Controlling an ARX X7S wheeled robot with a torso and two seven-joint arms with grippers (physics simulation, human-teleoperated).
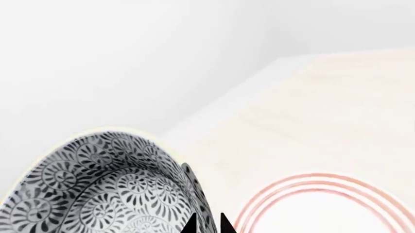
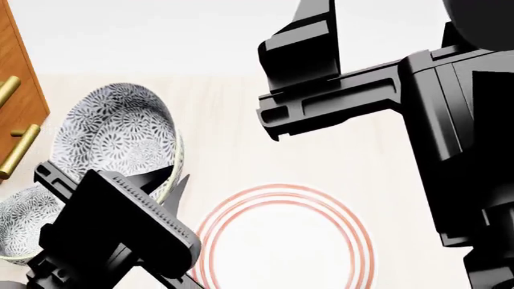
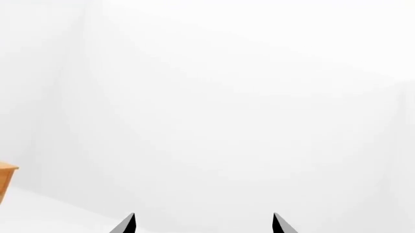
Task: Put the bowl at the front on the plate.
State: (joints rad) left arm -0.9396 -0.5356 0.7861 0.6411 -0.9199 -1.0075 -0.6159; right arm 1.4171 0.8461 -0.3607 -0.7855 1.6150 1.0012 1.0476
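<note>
The bowl, white with a fine grey-blue floral pattern, hangs tilted just to the left of the plate. My left gripper is shut on its rim on the side nearest the plate. In the left wrist view, the two dark fingertips of the left gripper straddle the wall of the bowl. The plate, wide and white with thin red rings, lies flat on the table and shows beside the bowl. My right gripper is open and faces a bare white wall.
A second patterned bowl sits at the lower left, partly behind my left arm. A wooden cabinet with brass handles stands at the left edge. My right arm hangs high over the pale wooden table.
</note>
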